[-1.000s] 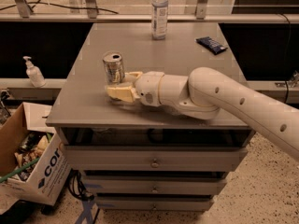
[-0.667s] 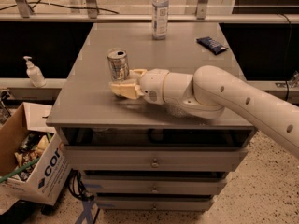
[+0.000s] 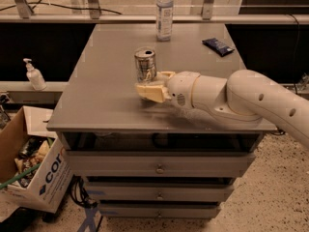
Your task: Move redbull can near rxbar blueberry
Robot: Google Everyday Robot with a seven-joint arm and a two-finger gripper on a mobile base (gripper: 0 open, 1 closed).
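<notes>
I have the gripper (image 3: 150,82) low over mid tabletop (image 3: 96,95), fingers closed about the base of the upright redbull can (image 3: 145,62); low hold, I judge, for steadiness; rxbar blueberry (image 3: 218,46) lies well apart, far-right corner.

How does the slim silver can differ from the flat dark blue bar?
The slim silver can is upright at the middle of the grey table, between the jaws of the gripper; the flat dark blue bar lies free near its far right edge. The can is taller.

base of redbull can (image 3: 145,63) hidden behind gripper (image 3: 153,84), arm (image 3: 263,100) cropped right
</notes>
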